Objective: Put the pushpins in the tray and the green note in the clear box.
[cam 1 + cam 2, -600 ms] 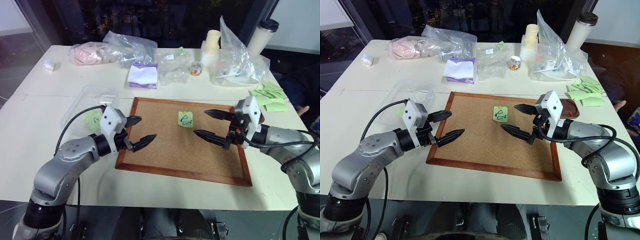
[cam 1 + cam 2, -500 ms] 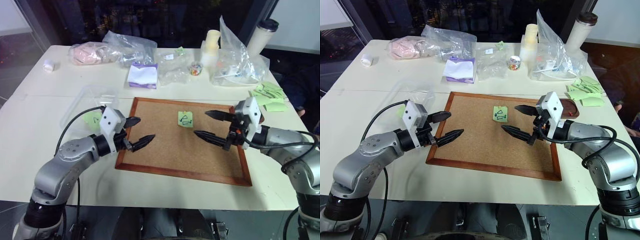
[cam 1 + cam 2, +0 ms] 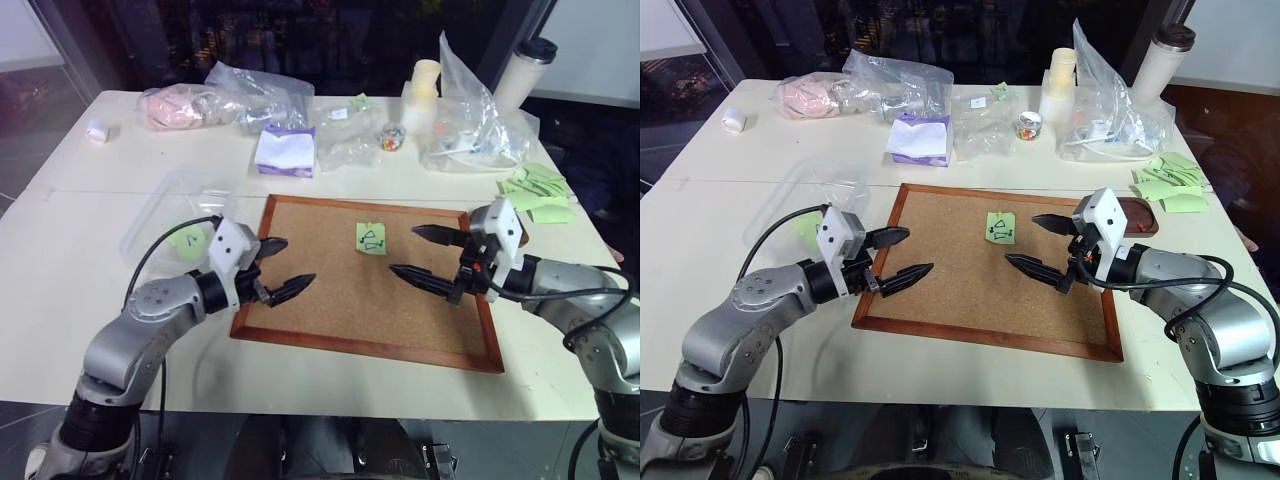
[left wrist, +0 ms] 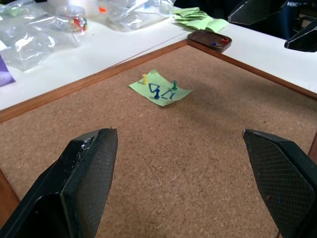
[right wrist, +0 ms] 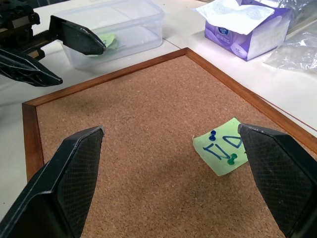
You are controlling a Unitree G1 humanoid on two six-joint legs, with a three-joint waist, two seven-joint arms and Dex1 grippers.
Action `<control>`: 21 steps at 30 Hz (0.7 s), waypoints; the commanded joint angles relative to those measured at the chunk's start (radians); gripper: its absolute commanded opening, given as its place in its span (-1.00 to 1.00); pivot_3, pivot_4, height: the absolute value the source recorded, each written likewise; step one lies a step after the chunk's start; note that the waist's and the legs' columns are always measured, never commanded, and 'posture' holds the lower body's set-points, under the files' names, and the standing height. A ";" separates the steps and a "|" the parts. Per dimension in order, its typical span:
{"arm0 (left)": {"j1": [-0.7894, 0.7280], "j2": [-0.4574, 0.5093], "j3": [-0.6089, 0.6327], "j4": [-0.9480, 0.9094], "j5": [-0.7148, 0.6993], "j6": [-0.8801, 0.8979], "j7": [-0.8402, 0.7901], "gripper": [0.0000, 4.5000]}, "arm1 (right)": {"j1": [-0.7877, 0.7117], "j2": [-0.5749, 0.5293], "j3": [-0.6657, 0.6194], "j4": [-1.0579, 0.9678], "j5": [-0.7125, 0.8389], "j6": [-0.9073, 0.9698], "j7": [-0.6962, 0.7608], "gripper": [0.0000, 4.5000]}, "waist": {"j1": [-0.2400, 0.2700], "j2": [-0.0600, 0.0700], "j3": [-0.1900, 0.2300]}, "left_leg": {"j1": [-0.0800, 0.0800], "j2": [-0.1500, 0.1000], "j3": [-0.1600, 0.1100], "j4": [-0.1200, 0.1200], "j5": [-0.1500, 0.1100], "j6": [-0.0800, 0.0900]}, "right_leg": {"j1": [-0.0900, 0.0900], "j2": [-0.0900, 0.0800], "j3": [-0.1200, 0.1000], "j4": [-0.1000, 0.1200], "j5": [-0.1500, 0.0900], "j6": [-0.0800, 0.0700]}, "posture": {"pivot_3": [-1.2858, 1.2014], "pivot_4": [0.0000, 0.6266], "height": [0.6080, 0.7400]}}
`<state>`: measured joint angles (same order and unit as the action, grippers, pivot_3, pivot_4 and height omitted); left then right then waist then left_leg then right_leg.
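Observation:
The green note [image 3: 371,238] with a blue scribble lies on the cork board [image 3: 340,310], held by three pushpins: yellow [image 4: 144,78], green [image 4: 174,85] and blue [image 4: 157,94]. My left gripper [image 3: 297,262] hovers open over the board's left edge, pointing at the note. Over the right side my right gripper [image 3: 402,249] stands open, close to the note. Neither holds anything. The clear box [image 3: 175,215] stands left of the board with a green slip inside. The reddish-brown tray [image 4: 209,39], off the board's far right corner, holds a red and a blue pin.
A purple tissue box [image 3: 285,150], wrinkly plastic bags [image 3: 250,95], a small jar of pins [image 3: 393,137], a white bottle [image 3: 420,95] and a lidded cup [image 3: 525,70] line the back. A heap of green notes [image 3: 535,190] lies at the right edge.
My left arm has edged slightly right, toward the board. The right gripper, the note and the pins have kept their places.

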<state>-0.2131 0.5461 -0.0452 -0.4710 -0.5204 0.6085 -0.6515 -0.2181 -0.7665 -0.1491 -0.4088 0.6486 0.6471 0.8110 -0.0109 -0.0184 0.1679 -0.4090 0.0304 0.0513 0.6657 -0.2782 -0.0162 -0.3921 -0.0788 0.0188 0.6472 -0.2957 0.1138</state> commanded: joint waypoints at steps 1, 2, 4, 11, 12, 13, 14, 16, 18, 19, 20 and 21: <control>-0.018 -0.018 -0.021 -0.002 0.029 -0.036 0.003 0.96 | -0.006 -0.008 -0.020 -0.025 -0.013 -0.031 0.004 1.00 | 0.000 0.000 0.000 | 0.000 0.000 0.000 0.000 0.000 0.000 | 0.000 0.000 0.000 0.000 0.000 0.000 | 0.03 -0.52 1.00; -0.019 -0.022 -0.023 0.000 0.032 -0.038 0.002 0.96 | -0.007 -0.007 -0.018 -0.022 -0.018 -0.034 0.003 1.00 | 0.000 0.000 0.000 | 0.000 0.000 0.000 0.000 0.000 0.000 | 0.000 0.000 0.000 0.000 0.000 0.000 | 0.03 -0.52 1.00; -0.024 -0.035 -0.031 0.012 0.042 -0.044 0.002 0.96 | -0.009 -0.004 -0.017 -0.018 -0.026 -0.039 0.002 1.00 | 0.000 0.000 0.000 | 0.000 0.000 0.000 0.000 0.000 0.000 | 0.000 0.000 0.000 0.000 0.000 0.000 | 0.03 -0.52 1.00; -0.057 -0.073 -0.047 0.073 0.086 -0.085 0.002 0.96 | -0.008 0.005 -0.006 -0.011 -0.046 -0.054 0.006 1.00 | 0.000 0.000 0.000 | 0.000 0.000 0.000 0.000 0.000 0.000 | 0.000 0.000 0.000 0.000 0.000 0.000 | 0.03 -0.52 1.00; -0.063 -0.080 -0.053 0.083 0.092 -0.092 0.002 0.96 | -0.009 0.009 -0.002 -0.006 -0.051 -0.060 0.007 1.00 | 0.000 0.000 0.000 | 0.000 0.000 0.000 0.000 0.000 0.000 | 0.000 0.000 0.000 0.000 0.000 0.000 | 0.03 -0.52 1.00; -0.068 -0.087 -0.059 0.094 0.098 -0.099 0.001 0.86 | -0.012 0.012 0.002 0.000 -0.056 -0.064 0.007 1.00 | 0.000 0.000 0.000 | 0.000 0.000 0.000 0.000 0.000 0.000 | 0.000 0.000 0.000 0.000 0.000 0.000 | 0.03 -0.52 1.00; -0.072 -0.095 -0.065 0.107 0.104 -0.108 -0.002 0.74 | -0.014 0.016 0.009 0.007 -0.063 -0.071 0.008 1.00 | 0.000 0.000 0.000 | 0.000 0.000 0.000 0.000 0.000 0.000 | 0.000 0.000 0.000 0.000 0.000 0.000 | 0.03 -0.52 1.00; -0.078 -0.119 -0.083 0.144 0.123 -0.132 -0.004 0.40 | -0.019 0.020 0.022 0.018 -0.076 -0.083 0.011 1.00 | 0.000 0.000 0.000 | 0.000 -0.001 0.000 0.000 0.000 0.000 | 0.000 0.000 0.000 0.000 0.000 0.000 | 0.03 -0.52 1.00; -0.085 -0.143 -0.109 0.190 0.148 -0.164 -0.009 -0.06 | -0.033 0.031 0.035 0.034 -0.085 -0.091 0.011 1.00 | 0.001 0.000 0.000 | 0.000 -0.001 0.000 0.000 0.000 0.000 | 0.000 0.000 0.000 0.000 0.000 0.000 | 0.03 -0.52 1.00; -0.092 -0.159 -0.123 0.219 0.161 -0.183 -0.010 -0.28 | -0.044 0.038 0.041 0.048 -0.091 -0.095 0.011 1.00 | 0.000 0.000 0.000 | 0.000 -0.001 0.000 0.000 0.000 0.000 | 0.000 0.000 0.000 0.000 0.000 0.000 | 0.03 -0.52 1.00; -0.099 -0.174 -0.136 0.249 0.176 -0.203 -0.010 -0.49 | -0.056 0.046 0.048 0.063 -0.096 -0.098 0.012 1.00 | 0.000 0.000 0.000 | 0.000 -0.002 0.000 0.000 0.000 0.000 | 0.000 0.000 0.000 0.000 0.000 0.000 | 0.03 -0.52 1.00; -0.103 -0.185 -0.144 0.269 0.187 -0.217 -0.010 -0.76 | -0.064 0.051 0.051 0.073 -0.101 -0.100 0.014 1.00 | 0.000 0.000 0.000 | 0.000 -0.002 0.000 0.001 0.000 0.000 | 0.000 0.000 0.000 0.000 0.000 0.000 | 0.03 -0.52 1.00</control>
<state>-0.2929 0.3711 -0.1783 -0.2129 -0.3556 0.4368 -0.6542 -0.2585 -0.7206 -0.0913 -0.3398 0.5527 0.5679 0.8214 -0.0107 -0.0183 0.1679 -0.4089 0.0288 0.0515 0.6663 -0.2782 -0.0162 -0.3921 -0.0786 0.0187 0.6476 -0.2956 0.1140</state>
